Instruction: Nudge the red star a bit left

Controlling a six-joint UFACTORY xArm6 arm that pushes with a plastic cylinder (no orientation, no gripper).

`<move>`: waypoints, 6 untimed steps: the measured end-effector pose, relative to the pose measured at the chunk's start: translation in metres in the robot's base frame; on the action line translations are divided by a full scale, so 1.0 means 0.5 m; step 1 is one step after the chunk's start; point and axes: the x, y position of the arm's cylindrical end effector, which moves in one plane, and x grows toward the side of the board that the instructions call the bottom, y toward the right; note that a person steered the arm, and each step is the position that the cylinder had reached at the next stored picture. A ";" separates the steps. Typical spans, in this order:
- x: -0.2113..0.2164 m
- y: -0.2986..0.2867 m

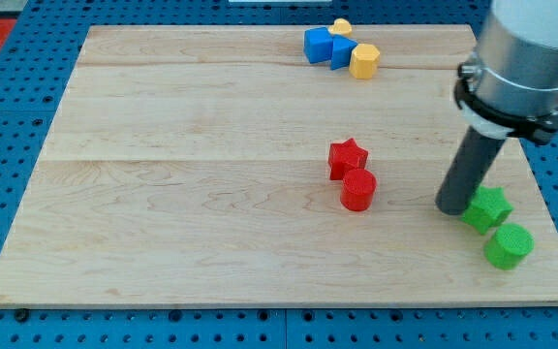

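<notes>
Red star [348,158] near board centre, slightly toward view's right; red cylinder [358,190] touching it just below. My tip [452,207] down on wooden board [182,194], well right of red star, apart from it, pressed against left edge of green star [488,208]. Green cylinder [508,246] just below-right of green star. At view's top: two blue blocks [325,47] side by side, small yellow block [341,27] behind, yellow hexagonal block [364,60] at right. No claw on rod, only plain tip. No containers; all blocks directly on board.

Wooden board [163,194] carries red [348,157], green [487,207], blue [318,45], yellow [364,60] blocks.
</notes>
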 end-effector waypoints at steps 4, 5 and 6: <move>-0.198 -0.291; -0.170 -0.388; -0.119 -0.370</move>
